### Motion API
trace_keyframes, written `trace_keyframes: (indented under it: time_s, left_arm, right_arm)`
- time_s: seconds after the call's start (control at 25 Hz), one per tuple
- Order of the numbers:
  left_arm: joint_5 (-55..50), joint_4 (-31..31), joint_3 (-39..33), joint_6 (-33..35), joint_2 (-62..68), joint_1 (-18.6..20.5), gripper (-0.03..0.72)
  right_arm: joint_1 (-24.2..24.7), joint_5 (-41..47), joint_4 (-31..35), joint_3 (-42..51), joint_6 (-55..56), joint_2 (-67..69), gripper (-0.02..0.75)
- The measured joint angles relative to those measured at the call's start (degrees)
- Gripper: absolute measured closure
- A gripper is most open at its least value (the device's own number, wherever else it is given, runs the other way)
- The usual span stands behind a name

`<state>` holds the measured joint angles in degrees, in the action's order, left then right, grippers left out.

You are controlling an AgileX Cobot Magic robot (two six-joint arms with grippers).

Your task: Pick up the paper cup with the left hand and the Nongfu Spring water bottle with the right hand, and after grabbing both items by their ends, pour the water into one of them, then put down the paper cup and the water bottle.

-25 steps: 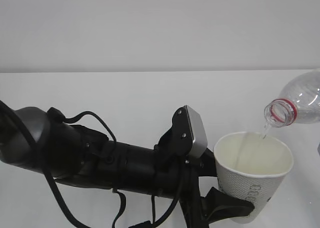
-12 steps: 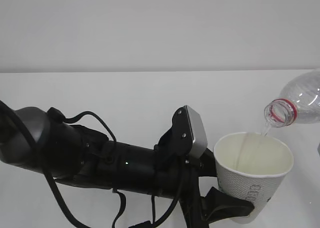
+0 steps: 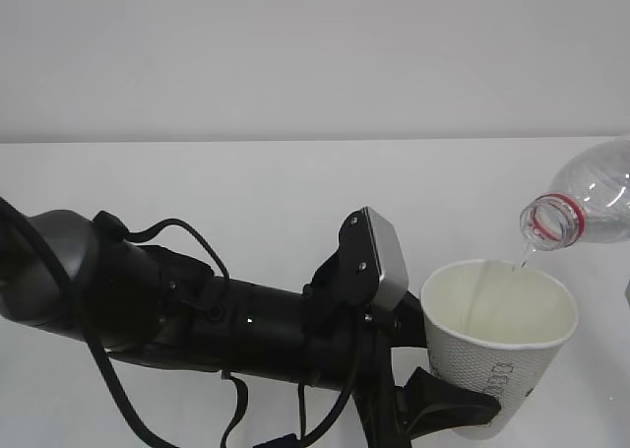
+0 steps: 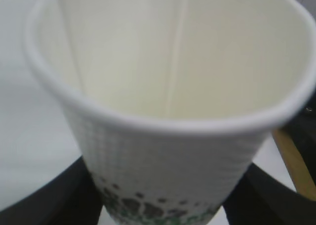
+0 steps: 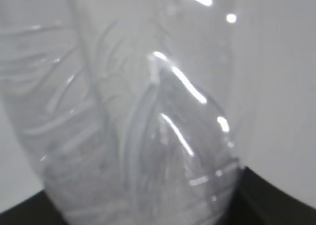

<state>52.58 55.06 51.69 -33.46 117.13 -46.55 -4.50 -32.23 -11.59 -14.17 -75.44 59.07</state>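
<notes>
My left gripper (image 3: 455,411) is shut on the lower part of the white paper cup (image 3: 497,354), holding it upright at the lower right of the exterior view. In the left wrist view the paper cup (image 4: 168,146) fills the frame, with black fingers (image 4: 74,195) pressed on both sides of its base. The clear Nongfu Spring water bottle (image 3: 591,204) with its red neck ring is tilted mouth-down above the cup's far rim. A thin stream of water (image 3: 522,263) falls into the cup. My right gripper (image 5: 148,212) is shut on the ribbed bottle (image 5: 123,126).
The black left arm with cables and its grey camera block (image 3: 382,261) spans the lower left. A white tabletop (image 3: 246,182) runs back to a pale wall (image 3: 295,54).
</notes>
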Motion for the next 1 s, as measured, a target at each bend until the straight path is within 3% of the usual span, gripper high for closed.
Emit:
trace_keyframes:
  time_s: [1.0]
  left_arm:
    - [0.0, 0.0, 0.0, 0.0, 0.0, 0.0, 0.19]
  right_arm:
    - [0.0, -0.1, 0.0, 0.0, -0.1, 0.0, 0.316]
